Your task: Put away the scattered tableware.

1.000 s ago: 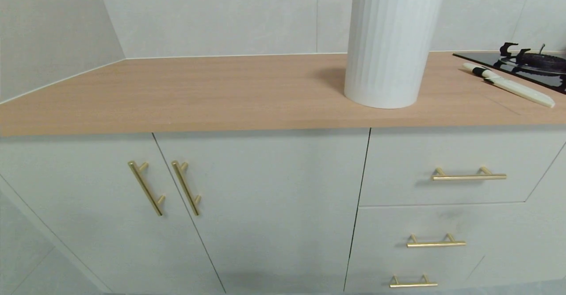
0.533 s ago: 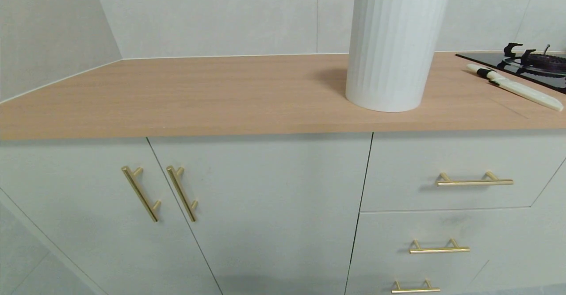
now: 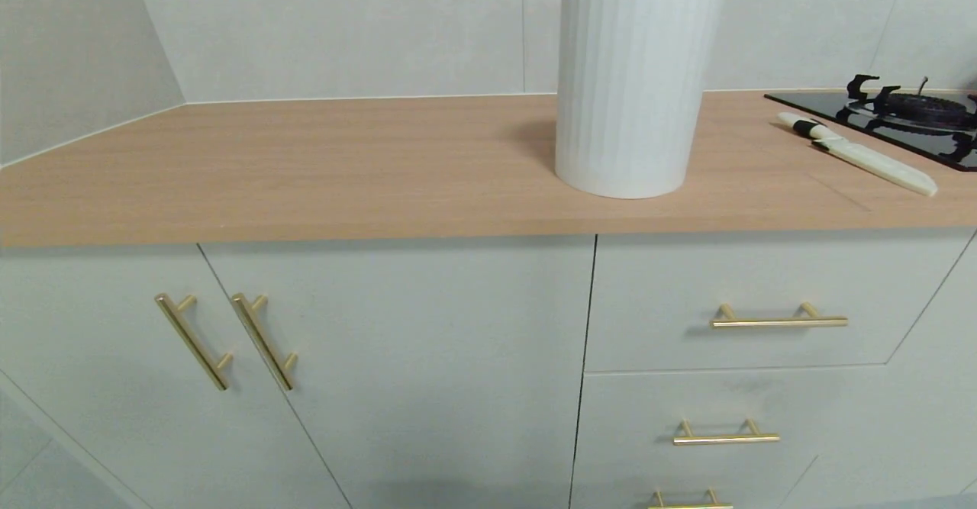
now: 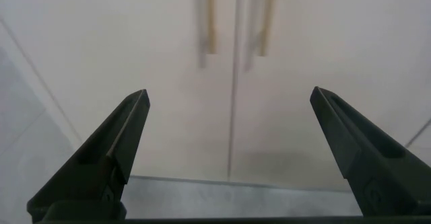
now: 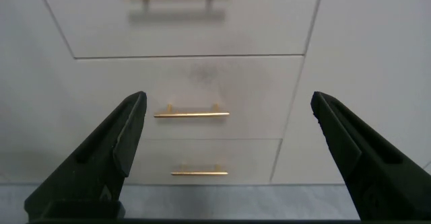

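A cream-white knife (image 3: 857, 154) with a black band on its handle lies on the wooden countertop (image 3: 343, 165) at the far right, beside the stove. A tall white ribbed container (image 3: 630, 74) stands upright on the counter, right of centre. My left gripper (image 4: 229, 103) is open, low in front of the double cabinet doors with their gold handles (image 4: 209, 19). My right gripper (image 5: 229, 106) is open too, facing the stack of drawers (image 5: 195, 83). Nothing sits between either pair of fingers.
A black glass stove (image 3: 908, 116) with a burner grate occupies the counter's far right corner. Below the counter are two doors with slanted gold handles (image 3: 229, 339) and three drawers with gold bar handles (image 3: 778, 320). Grey tiled walls close off the back and left.
The whole head view has shifted: container, knife and cabinet handles all sit further left in the picture, so the camera moved. Nothing on the counter moved.
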Robot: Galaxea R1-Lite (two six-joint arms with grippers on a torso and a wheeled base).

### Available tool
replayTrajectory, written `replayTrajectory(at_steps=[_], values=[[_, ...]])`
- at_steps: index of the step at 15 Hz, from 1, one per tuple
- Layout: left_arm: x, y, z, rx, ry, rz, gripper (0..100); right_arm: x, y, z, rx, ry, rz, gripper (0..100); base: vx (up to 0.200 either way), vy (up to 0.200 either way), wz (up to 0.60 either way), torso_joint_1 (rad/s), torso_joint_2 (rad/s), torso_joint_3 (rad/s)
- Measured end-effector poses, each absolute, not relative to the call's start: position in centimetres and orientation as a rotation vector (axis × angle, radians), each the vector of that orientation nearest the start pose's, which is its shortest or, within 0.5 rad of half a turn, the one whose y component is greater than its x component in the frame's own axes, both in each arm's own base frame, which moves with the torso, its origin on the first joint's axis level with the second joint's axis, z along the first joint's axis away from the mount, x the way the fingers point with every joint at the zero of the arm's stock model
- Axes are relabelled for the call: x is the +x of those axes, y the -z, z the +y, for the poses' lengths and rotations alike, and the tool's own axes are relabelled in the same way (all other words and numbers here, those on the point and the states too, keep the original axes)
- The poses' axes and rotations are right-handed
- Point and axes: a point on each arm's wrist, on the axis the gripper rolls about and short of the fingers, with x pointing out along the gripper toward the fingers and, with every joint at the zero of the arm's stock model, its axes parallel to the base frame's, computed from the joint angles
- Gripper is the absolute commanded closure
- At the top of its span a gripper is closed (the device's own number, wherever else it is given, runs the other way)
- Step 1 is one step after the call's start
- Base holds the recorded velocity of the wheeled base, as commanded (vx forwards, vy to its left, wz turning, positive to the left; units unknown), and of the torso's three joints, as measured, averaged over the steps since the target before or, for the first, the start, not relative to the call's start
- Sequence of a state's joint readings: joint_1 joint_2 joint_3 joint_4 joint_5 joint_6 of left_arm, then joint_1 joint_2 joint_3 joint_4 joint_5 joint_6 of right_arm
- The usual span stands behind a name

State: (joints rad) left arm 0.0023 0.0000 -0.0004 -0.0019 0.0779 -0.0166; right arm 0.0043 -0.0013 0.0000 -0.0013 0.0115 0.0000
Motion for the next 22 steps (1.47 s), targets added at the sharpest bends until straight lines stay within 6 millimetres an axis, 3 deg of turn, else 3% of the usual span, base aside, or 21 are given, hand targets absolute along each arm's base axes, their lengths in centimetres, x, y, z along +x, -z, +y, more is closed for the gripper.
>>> replayTrajectory(at_steps=[5, 22], values=[[-2.29, -7.58, 0.17, -0.017, -0.081, -0.003, 0, -2.29, -7.56, 0.02, 0.0, -0.016, -0.003, 0, 0.0, -0.2, 0.0, 0.003, 0.0, 0.004], [-2.29, -7.58, 0.17, -0.016, -0.081, -0.003, 0, -2.29, -7.56, 0.01, 0.0, -0.015, -0.003, 0, 0.0, 0.0, 0.0, 0.0, 0.0, -0.003]])
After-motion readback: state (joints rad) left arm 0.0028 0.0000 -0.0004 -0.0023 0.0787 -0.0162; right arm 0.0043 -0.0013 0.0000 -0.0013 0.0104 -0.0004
